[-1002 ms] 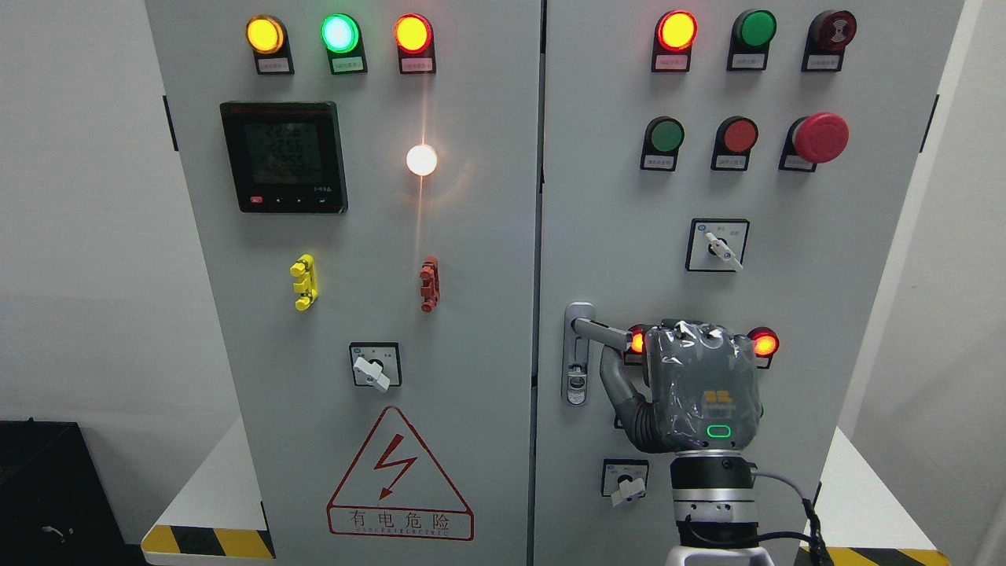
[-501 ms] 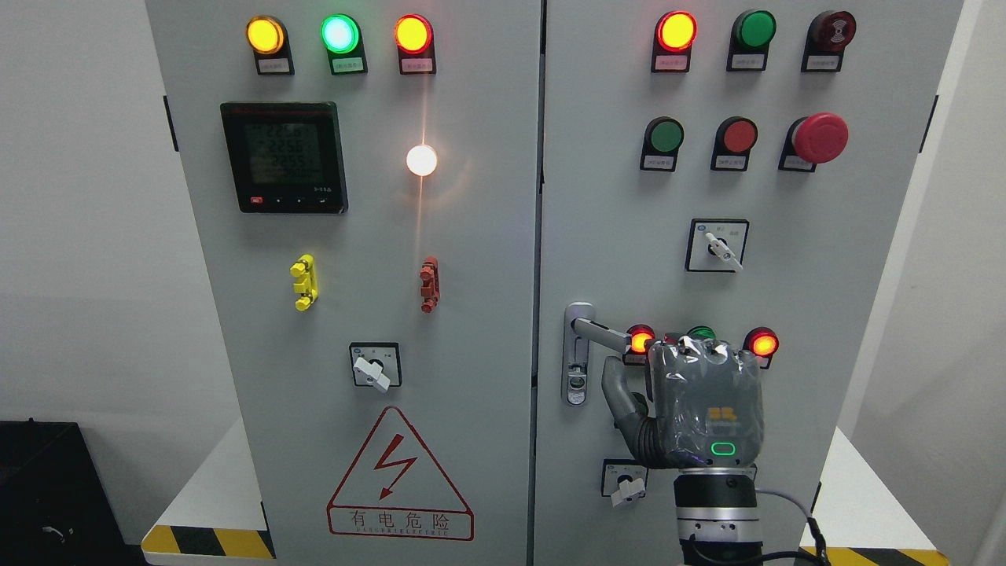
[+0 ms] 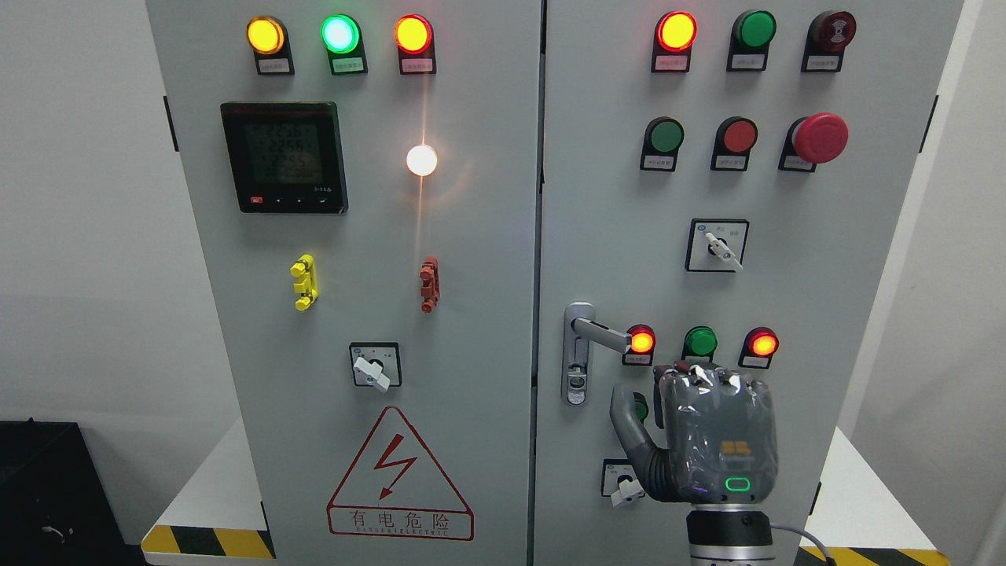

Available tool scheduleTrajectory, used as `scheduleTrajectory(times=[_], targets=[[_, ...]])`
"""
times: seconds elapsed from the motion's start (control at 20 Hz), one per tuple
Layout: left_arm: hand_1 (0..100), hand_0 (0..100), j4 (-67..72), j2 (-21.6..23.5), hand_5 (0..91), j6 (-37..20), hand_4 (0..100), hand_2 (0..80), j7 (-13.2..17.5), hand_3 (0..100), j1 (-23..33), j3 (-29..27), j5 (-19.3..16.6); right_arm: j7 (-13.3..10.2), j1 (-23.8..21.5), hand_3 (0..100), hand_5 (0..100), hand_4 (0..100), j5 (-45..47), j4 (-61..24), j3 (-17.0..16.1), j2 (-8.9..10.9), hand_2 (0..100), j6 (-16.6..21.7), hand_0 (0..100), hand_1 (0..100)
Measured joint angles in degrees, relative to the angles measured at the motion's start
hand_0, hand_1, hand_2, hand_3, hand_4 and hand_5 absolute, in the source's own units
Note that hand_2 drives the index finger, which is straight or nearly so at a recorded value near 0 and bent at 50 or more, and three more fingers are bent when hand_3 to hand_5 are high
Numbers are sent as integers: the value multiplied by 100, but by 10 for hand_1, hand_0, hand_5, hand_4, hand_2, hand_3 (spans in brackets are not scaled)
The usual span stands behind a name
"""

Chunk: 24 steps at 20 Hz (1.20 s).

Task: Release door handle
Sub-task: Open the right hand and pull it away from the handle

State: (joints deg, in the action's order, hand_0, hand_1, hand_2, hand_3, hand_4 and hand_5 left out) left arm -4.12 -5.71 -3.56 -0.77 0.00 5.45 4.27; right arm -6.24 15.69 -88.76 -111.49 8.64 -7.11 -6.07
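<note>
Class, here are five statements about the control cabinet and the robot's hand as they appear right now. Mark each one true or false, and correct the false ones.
1. The right hand grips the door handle. False: it sits below the handle, apart from it.
2. The door handle's lever points to the right, toward a lit red lamp. True.
3. The warning triangle is on the right door. False: it is low on the left door.
4. The red mushroom button is on the right door, upper right. True.
5. The digital meter is blank. False: digits show on its screen.
</note>
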Motion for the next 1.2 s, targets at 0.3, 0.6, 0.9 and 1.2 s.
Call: scheduleTrajectory(times=[0.3,0.6,0.9,1.2], targets=[[556,120,0,0,0,0,0,0,0,0,0,0,0,40,-365,387,389,449,387,-312,-530,5,270,1352,531,367],[556,120,1,0,0,0,0,0,0,0,0,0,-2,65,-483,114,0,116,1181,-518,-1154,0,92,2139,549,300],[556,120,0,0,0,0,0,0,0,0,0,0,-2,32,-415,79,0,85,1748,-640,-1488,0,62,2256,553,276],[556,120,0,0,0,0,0,0,0,0,0,0,1,38,-366,100,0,102,1937,-707,-1666,-5,85,2275,552,276]])
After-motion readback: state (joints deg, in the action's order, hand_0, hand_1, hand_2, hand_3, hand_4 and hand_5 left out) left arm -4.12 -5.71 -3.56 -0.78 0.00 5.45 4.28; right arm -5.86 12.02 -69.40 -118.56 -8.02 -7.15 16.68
